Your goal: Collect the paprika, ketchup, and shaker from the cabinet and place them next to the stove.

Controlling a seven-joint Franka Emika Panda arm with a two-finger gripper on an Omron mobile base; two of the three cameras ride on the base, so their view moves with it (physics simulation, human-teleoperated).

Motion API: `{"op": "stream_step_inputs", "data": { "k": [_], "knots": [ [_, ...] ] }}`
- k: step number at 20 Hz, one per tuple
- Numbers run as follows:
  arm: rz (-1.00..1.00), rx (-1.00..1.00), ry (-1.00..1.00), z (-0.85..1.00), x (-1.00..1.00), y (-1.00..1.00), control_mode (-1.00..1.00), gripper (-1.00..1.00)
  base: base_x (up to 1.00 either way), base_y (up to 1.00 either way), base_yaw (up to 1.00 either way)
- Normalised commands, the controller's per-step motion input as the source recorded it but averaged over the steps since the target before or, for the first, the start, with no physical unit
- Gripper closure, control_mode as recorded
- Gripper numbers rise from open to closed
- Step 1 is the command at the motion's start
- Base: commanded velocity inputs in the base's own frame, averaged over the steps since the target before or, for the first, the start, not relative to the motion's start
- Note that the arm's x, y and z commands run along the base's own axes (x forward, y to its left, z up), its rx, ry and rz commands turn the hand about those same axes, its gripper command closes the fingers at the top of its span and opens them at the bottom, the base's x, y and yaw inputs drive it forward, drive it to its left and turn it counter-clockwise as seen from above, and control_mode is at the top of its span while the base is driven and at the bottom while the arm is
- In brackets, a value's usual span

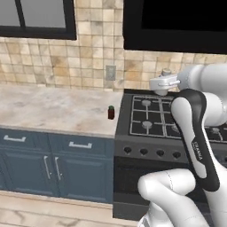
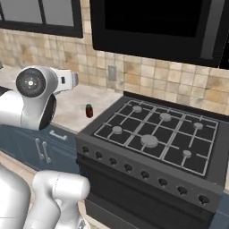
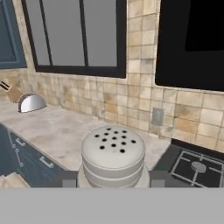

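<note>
My gripper (image 3: 113, 179) is shut on the shaker (image 3: 113, 153), a pale grey-white cylinder with a holed rounded top, one fingertip (image 3: 69, 179) on each side of it. In the left base view my white hand (image 1: 160, 83) hangs above the back left corner of the black stove (image 1: 153, 116). The paprika (image 1: 111, 112), a small dark red jar with a green lid, stands upright on the counter (image 1: 53, 108) just left of the stove (image 2: 156, 132); the paprika (image 2: 89, 110) is also seen from the right. A slate-blue cabinet edge (image 3: 8, 35) is at the upper left. The ketchup is out of view.
A dark-framed window (image 1: 37, 17) and a black hood (image 1: 175, 24) hang on the tiled wall, with an outlet (image 1: 110, 72) between them. Blue base cabinets (image 1: 53, 159) sit under the counter. A rounded silver object (image 3: 30, 103) rests far along the counter.
</note>
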Motion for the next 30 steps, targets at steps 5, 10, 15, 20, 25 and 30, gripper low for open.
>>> {"op": "stream_step_inputs", "data": {
  "k": [5,10,15,20,25,30],
  "knots": [
    [0.00,0.00,0.00,0.00,0.00,0.00,1.00,1.00,0.01,-0.61,-0.23],
    [0.00,0.00,0.00,0.00,0.00,0.00,1.00,1.00,0.31,-0.39,-0.21],
    [0.00,0.00,0.00,0.00,0.00,0.00,1.00,1.00,0.42,-0.24,-0.17],
    [0.00,0.00,0.00,0.00,0.00,0.00,1.00,1.00,0.53,-0.26,-0.12],
    [0.00,0.00,0.00,0.00,0.00,0.00,1.00,1.00,0.42,-0.42,-0.04],
    [0.00,0.07,-0.09,-0.02,0.02,-0.51,-1.00,1.00,0.10,-0.23,0.00]
  ]
}}
